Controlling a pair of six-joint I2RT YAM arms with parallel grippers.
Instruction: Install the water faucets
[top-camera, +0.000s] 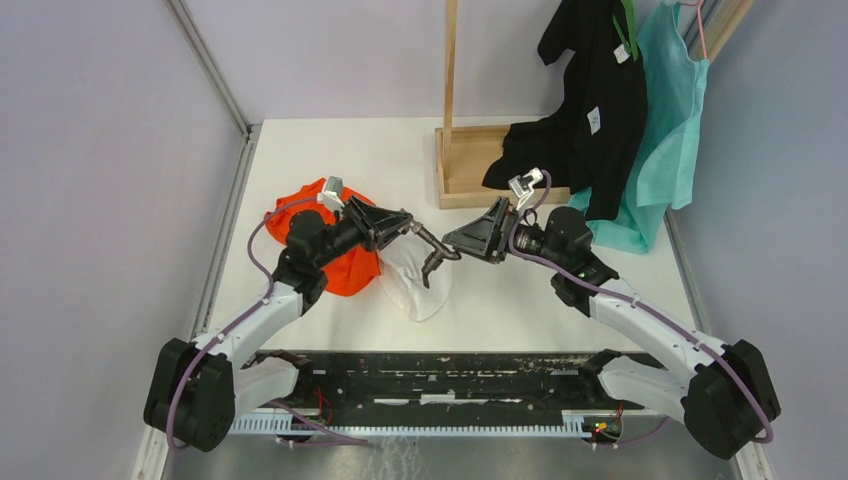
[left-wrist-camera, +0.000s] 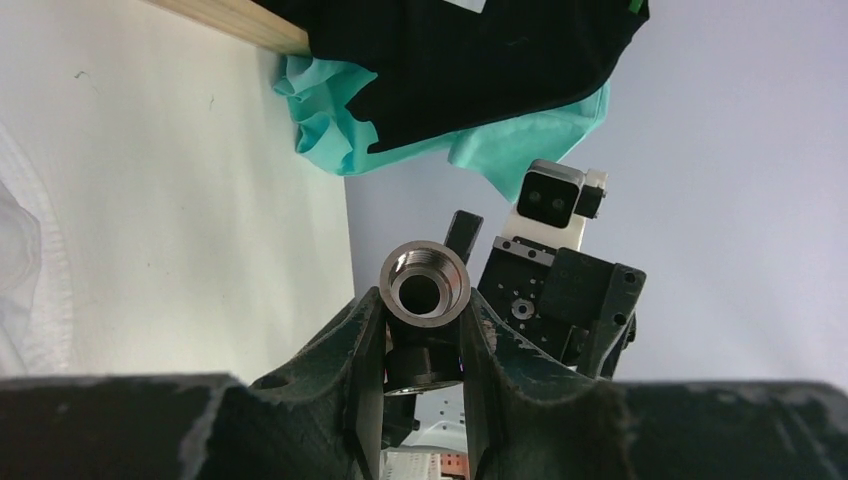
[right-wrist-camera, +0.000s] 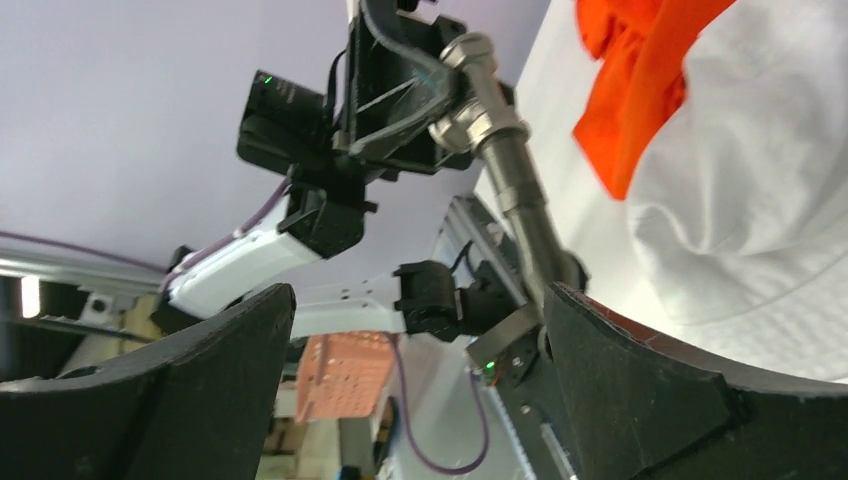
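My left gripper (top-camera: 408, 225) is shut on a grey metal water faucet (top-camera: 432, 252) and holds it above the table. In the left wrist view the fingers (left-wrist-camera: 365, 340) clamp the valve body, whose threaded open end (left-wrist-camera: 425, 285) faces the camera. In the right wrist view the faucet's bent spout pipe (right-wrist-camera: 520, 200) runs down from the left gripper (right-wrist-camera: 400, 80). My right gripper (top-camera: 455, 240) is open and empty, facing the left one, with its jaws wide apart (right-wrist-camera: 420, 300). The pipe's end lies by one right finger (right-wrist-camera: 600, 340). I cannot tell if they touch.
An orange cloth (top-camera: 340, 265) and a white cloth (top-camera: 415, 290) lie under the left gripper. A wooden stand (top-camera: 465, 170) is at the back, with black (top-camera: 590, 110) and teal (top-camera: 670, 130) garments hanging at the right. A black rail (top-camera: 430, 375) runs along the near edge.
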